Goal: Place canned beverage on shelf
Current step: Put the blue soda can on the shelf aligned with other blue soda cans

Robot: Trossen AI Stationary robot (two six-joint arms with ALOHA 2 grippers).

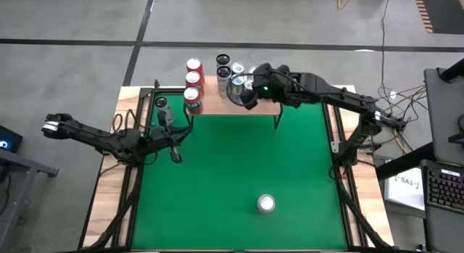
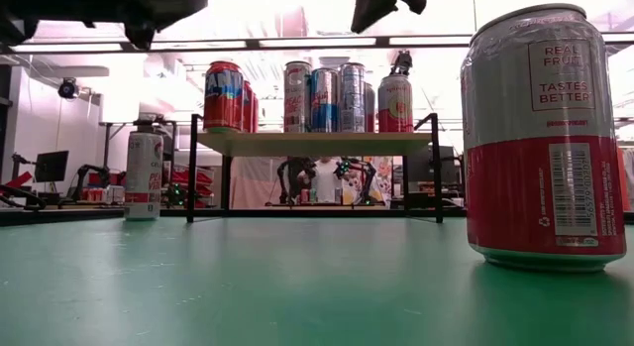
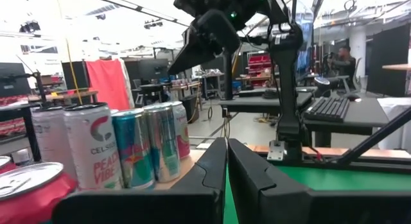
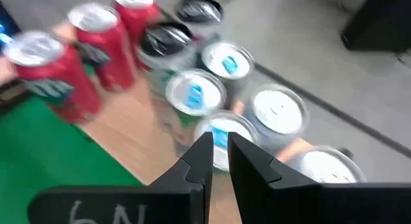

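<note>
The shelf [image 1: 216, 97] stands at the table's far middle, its wooden top [image 2: 317, 143] on thin black legs. Several cans stand upright on it: red ones [image 1: 192, 80] at its left end, silver and blue ones [image 4: 194, 92] toward the right. Another red-and-silver can [image 1: 266, 204] stands upright on the green mat near the front edge. My right gripper [image 4: 220, 153] hovers above the shelf's silver cans, shut and with nothing between its fingers. My left gripper [image 3: 227, 166] is shut and bare, raised near the shelf's left near corner.
A white can [image 2: 144, 173] stands on the table just left of the shelf. The green mat [image 1: 239, 159] between the shelf and the front can is bare. The table's wooden border [image 1: 109, 188] runs along both sides. Desks and gear fill the room beyond.
</note>
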